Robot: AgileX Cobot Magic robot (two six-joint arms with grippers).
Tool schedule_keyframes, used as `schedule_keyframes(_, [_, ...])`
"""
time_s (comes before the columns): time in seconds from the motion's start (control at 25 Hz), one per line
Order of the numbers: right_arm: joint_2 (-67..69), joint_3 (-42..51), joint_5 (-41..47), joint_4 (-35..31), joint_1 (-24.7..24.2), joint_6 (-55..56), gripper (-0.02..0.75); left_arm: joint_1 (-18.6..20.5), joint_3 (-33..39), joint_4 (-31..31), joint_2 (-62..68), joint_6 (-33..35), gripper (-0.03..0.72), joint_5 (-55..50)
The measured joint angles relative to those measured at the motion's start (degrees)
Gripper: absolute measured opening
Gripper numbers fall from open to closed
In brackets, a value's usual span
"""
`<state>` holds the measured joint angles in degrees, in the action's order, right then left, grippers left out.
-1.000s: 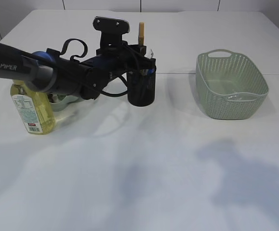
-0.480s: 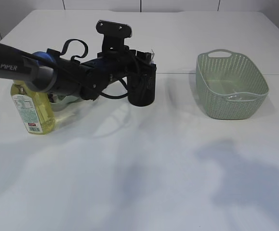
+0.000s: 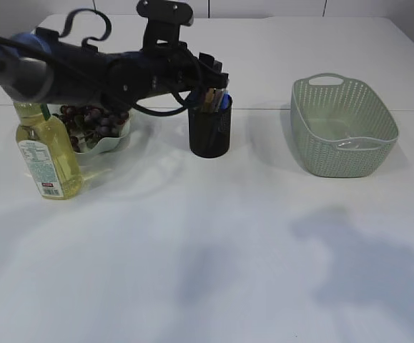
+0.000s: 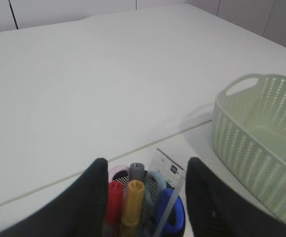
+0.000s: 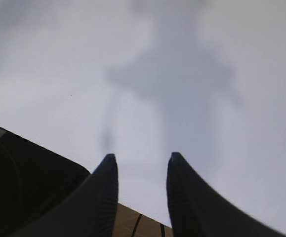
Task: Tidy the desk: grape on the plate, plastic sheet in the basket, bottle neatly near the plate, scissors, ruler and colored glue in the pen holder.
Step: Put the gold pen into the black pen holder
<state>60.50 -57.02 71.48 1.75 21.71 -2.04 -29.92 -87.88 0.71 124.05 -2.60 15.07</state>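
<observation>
Exterior view: the black mesh pen holder (image 3: pixel 209 132) stands on the white counter (image 3: pixel 207 243) and serves as the landmark. The left arm (image 3: pixel 85 68) reaches in from the left, and its left hand (image 3: pixel 214 75) hangs just above the holder's rim, with nothing between its fingers. Tops of stored items, among them a yellowish stick and something blue, poke out of the holder. Left of the holder sits the plate (image 3: pixel 110 143) with the dark grape (image 3: pixel 89 121) bunch on it. Further left, touching or just beside the plate, stands the bottle (image 3: pixel 46 157) of yellow liquid, upright. Well to the right of the holder rests the green basket (image 3: pixel 342 128), with a pale, clear plastic sheet (image 3: pixel 351 143) faintly visible inside. The right hand does not appear here.

Left wrist view: looking down past the two dark fingers (image 4: pixel 96 197), which stand apart on either side of the holder's mouth and grip nothing. This view shows what the exterior one hides: inside the holder are colored glue (image 4: pixel 132 195) sticks with red, yellow and grey caps, the blue loop handles of the scissors (image 4: pixel 170 212), and a clear ruler (image 4: pixel 165 173) leaning toward the right side. The basket shows to the right of the holder, its handle end away from the camera.

Right wrist view: only the right hand (image 5: pixel 140 170), its two dark fingers parted and empty, over bare counter with a soft shadow. No holder or other task thing is visible here.
</observation>
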Motion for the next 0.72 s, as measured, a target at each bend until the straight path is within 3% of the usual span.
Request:
schedule_keyframes(0.24, [0.0,0.0,0.0,0.0,0.0,0.0,0.278,0.0,0.0,-0.7,-8.2,0.0,0.379,-15.6])
schedule_keyframes(0.6, [0.0,0.0,0.0,0.1,0.0,0.8,0.279,0.0,0.0,-5.2,-20.9,0.0,0.363,-52.3])
schedule_keyframes(0.72, [0.0,0.0,0.0,1.4,0.0,2.4,0.318,0.0,0.0,-5.3,-25.8,0.0,0.362,-61.0])
